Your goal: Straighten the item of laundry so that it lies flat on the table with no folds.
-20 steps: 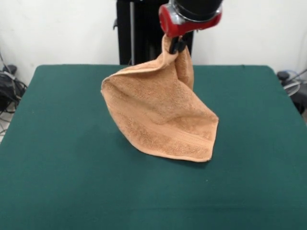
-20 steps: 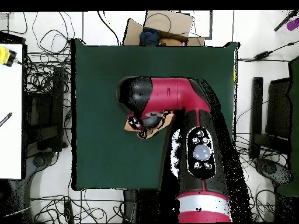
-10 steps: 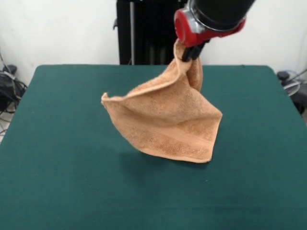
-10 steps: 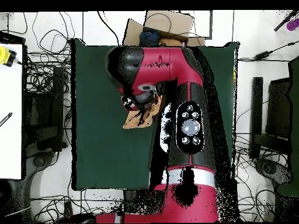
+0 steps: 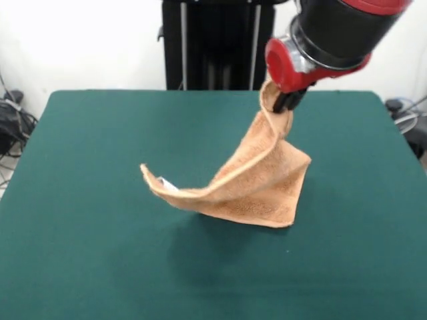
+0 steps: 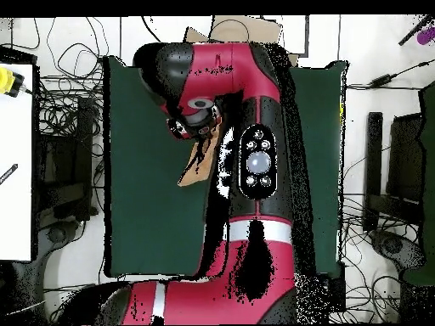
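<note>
Pinching one corner of the towel (image 5: pixel 247 183), the hand (image 5: pixel 285 101) holds it high over the desk, a little right of its middle, while the low edge rests near the middle. Better to drag the corner outward and low, so the fold opens. The fingertips are hidden by cloth, and from overhead the arm covers most of the towel.

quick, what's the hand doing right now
Hand: closed on one corner of the towel, holding it up while the far end rests on the table.
</note>
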Motion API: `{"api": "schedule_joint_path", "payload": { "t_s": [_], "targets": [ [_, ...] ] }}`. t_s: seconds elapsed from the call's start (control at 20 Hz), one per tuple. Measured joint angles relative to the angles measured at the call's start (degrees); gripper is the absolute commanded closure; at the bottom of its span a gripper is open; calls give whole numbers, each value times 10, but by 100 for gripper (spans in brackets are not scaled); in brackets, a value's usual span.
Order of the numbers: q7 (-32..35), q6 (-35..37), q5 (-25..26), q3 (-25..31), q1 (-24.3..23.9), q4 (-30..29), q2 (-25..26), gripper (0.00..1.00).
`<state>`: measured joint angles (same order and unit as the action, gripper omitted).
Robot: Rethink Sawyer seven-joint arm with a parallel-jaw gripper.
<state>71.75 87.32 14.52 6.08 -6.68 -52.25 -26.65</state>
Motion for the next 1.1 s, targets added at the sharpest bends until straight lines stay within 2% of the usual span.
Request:
{"api": "schedule_joint_path", "payload": {
  "t_s": [0.35,0.8,1.1],
  "targets": [
    [0,37,1,-1,19,58,29,100],
    [0,182,12,-27,59,161,63,100],
    [0,191,12,-45,61,153,42,100]
  ]
}}
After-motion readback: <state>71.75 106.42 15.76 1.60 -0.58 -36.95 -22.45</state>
